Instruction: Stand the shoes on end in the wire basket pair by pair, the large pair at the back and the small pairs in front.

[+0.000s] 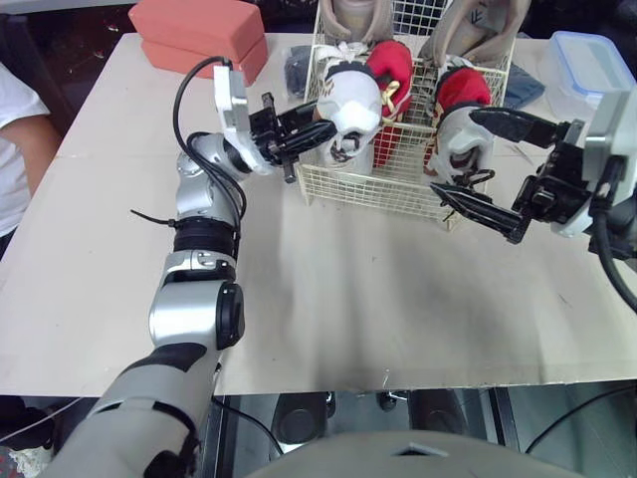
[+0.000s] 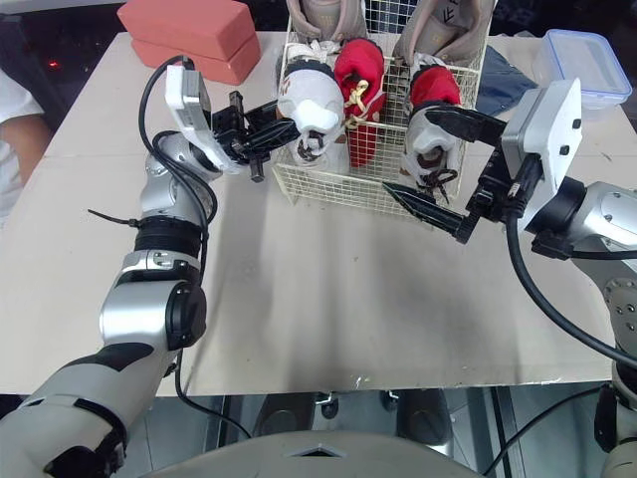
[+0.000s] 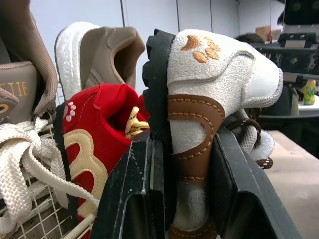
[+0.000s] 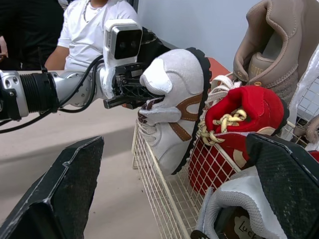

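Left gripper (image 1: 317, 129) clamped on heel of white-brown shoe (image 1: 350, 100), at front-left corner of wire basket (image 1: 370, 189). Shoe's long axis near upright, toe down inside, sole toward red shoe (image 1: 392, 66). Beige pair (image 1: 350, 18) at back. Right gripper (image 1: 456, 154) spread wide, straddling grey-white shoe (image 1: 460, 134), front-right corner. Left arm nearer; release likely next.

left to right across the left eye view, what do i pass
coral foam blocks, left gripper, white and brown suede shoe, red fabric shoe with yellow laces, clear plastic lidded box
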You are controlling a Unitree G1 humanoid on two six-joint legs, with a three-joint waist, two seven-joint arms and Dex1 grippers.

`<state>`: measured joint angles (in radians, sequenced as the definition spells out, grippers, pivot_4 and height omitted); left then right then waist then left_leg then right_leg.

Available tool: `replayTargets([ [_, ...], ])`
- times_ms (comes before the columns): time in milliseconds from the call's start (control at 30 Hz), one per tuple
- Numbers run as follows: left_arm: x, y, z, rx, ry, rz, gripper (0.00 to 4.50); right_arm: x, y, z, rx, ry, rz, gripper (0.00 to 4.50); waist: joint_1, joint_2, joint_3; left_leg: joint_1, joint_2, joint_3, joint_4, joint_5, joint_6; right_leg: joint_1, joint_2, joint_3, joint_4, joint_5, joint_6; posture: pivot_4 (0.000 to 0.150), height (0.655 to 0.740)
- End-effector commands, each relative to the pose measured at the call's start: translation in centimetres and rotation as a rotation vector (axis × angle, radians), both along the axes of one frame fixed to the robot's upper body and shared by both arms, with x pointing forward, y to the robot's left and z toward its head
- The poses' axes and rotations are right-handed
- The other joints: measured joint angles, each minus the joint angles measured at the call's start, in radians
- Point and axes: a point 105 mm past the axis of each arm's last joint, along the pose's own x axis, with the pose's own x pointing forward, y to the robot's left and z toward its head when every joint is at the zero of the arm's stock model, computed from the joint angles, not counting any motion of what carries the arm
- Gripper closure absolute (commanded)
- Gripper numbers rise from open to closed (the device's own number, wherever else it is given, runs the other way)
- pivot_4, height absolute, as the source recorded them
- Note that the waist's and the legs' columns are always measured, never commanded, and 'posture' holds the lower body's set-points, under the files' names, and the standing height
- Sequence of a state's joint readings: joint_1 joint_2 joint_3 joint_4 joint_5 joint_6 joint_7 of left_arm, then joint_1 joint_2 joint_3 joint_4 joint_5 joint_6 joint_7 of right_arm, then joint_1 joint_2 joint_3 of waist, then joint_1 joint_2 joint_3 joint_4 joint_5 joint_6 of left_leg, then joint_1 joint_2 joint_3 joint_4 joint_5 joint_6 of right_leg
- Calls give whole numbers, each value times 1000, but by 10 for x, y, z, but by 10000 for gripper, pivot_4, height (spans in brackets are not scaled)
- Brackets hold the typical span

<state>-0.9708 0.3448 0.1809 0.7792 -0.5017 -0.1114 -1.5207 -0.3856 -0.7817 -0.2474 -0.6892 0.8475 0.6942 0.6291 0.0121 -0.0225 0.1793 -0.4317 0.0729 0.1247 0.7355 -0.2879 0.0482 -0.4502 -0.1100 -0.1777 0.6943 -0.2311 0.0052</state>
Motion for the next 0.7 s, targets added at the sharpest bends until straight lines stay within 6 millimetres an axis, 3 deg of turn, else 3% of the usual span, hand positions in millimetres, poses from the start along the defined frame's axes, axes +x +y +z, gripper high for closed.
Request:
replayTargets([
  [33, 2, -2, -12, 46, 62, -6, 36799, -6, 2, 8, -9, -45, 7, 0, 0, 0, 0, 0, 0, 0, 0, 0, 0, 0, 0, 0, 0, 0, 0, 1500, 6860],
  [333, 6, -2, -52, 196, 256, 14, 36799, -3, 1, 6, -16, -35, -16, 0, 1, 0, 0, 0, 0, 0, 0, 0, 0, 0, 0, 0, 0, 0, 0, 1500, 6860],
  [567, 7, -1, -56, 205, 293, 25, 36799, -2, 2, 7, -14, -40, -15, 0, 0, 1, -2, 2, 0, 0, 0, 0, 0, 1, 0, 1, 1, 0, 0, 1500, 6860],
  [700, 4, 0, -46, 167, 285, -9, 21518, -1, 3, 7, -13, -41, -15, 0, 2, 2, -3, 2, 0, 1, 0, 0, 0, 1, 0, 1, 1, 0, 0, 1500, 6860],
])
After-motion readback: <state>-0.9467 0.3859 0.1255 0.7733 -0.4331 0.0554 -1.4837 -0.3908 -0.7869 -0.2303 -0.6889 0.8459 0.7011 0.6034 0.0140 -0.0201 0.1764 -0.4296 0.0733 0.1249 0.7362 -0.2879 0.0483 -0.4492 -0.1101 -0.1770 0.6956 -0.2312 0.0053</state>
